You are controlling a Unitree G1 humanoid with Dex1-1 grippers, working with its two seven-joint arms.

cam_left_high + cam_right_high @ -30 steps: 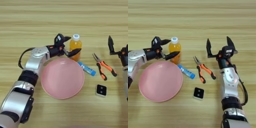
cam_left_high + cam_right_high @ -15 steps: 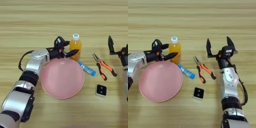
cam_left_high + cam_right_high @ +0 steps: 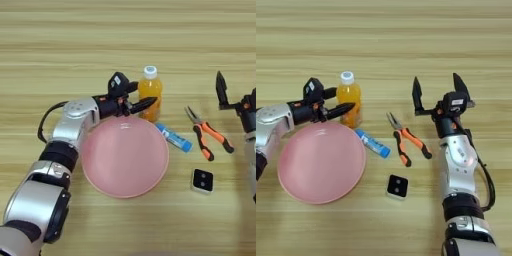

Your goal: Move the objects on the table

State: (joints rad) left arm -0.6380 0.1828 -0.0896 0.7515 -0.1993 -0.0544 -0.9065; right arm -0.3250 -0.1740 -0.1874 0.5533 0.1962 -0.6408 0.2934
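"Where is the left gripper [image 3: 141,96]?"

"Beside the orange bottle [image 3: 150,98], fingers half closed, just above the pink plate [image 3: 125,156]."

"And the rest of the counter [image 3: 75,40]?"

"A blue tube [image 3: 173,137], pliers [image 3: 207,134] and a black block [image 3: 202,181] lie right of the plate. The right gripper [image 3: 220,91] shows at the edge."
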